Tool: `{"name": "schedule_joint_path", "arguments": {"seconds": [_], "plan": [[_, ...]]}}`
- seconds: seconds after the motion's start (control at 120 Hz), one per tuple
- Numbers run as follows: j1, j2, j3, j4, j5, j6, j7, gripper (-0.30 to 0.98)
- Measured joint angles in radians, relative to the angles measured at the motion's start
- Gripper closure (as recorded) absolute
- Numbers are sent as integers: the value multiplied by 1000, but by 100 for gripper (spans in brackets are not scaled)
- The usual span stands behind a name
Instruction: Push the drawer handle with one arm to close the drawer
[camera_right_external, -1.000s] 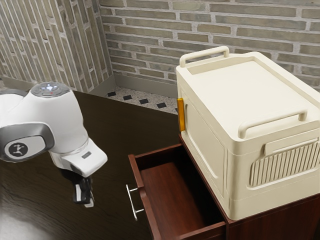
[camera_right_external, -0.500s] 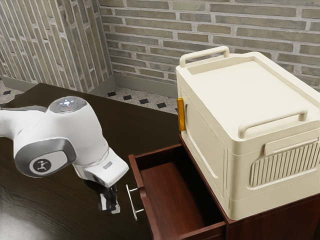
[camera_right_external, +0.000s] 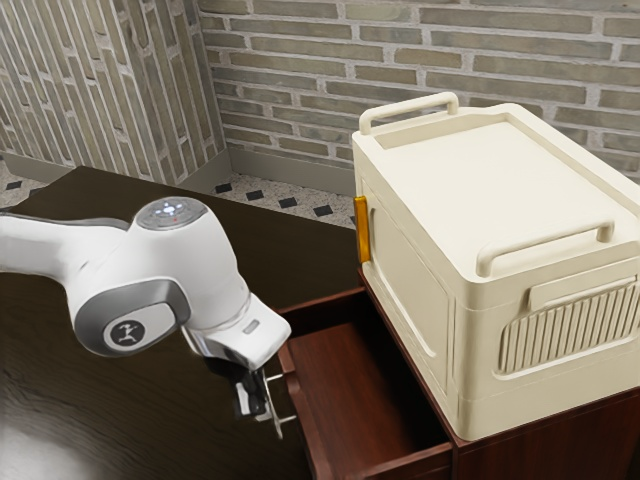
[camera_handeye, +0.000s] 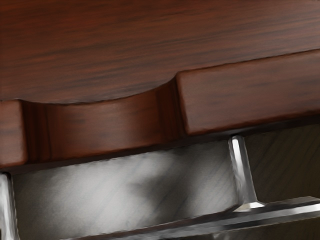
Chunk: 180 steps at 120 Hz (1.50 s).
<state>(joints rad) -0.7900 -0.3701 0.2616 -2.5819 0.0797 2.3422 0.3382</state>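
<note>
Over the dark surface (camera_right_external: 160, 435), our gripper (camera_right_external: 256, 408) hangs at the handle (camera_handeye: 270, 216) outside the open drawer (camera_right_external: 345, 400), presumably so our push drives it into the cabinet (camera_right_external: 540, 440); whether it is clenched or released, we cannot tell.

My white arm (camera_right_external: 205, 268) runs off the exterior view's left edge and hides a corner of the red-brown wooden drawer (camera_right_external: 306, 425). My black tool (camera_right_external: 257, 408) covers part of the shiny silver metal handle (camera_handeye: 280, 212); I can't tell if they touch. The big cream box (camera_right_external: 400, 270) gets cut off too. The wrist view's edge chops off the handle.
</note>
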Motion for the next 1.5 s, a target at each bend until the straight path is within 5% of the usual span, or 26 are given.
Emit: {"name": "schedule_joint_path", "arguments": {"seconds": [0.658, 1.5], "plan": [[13, 205, -79, 191, -56, 35, -18, 77], [14, 305, -94, 331, -77, 68, -21, 78]]}}
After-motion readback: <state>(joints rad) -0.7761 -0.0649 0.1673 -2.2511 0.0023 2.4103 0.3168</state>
